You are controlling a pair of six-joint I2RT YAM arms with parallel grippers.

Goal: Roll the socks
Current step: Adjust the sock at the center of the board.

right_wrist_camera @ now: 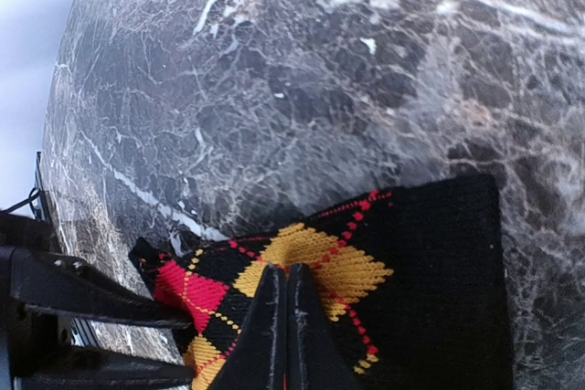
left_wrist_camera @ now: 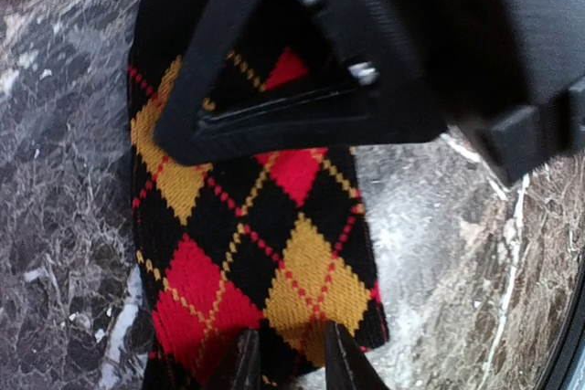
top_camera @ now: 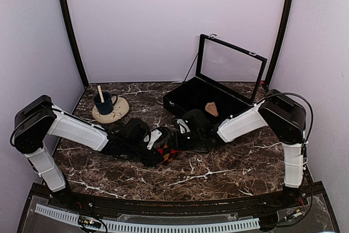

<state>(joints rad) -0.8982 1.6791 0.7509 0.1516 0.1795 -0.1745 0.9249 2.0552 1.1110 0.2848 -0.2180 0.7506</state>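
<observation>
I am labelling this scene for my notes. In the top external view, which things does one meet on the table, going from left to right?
blue mug on a tan coaster → argyle sock → black case with its glass lid raised

- A table (top_camera: 218, 173) of dark brown marble with white veins is seen filling the floor of the booth.
- It is enclosed by a pale lilac back wall (top_camera: 158, 20) and side walls (top_camera: 27, 42).
- Black posts (top_camera: 68, 25) are set in the back corners.
- Even, soft light is cast; a glare patch is seen on the marble.
- A white slotted strip (top_camera: 147, 226) is fixed along the near edge.
</observation>
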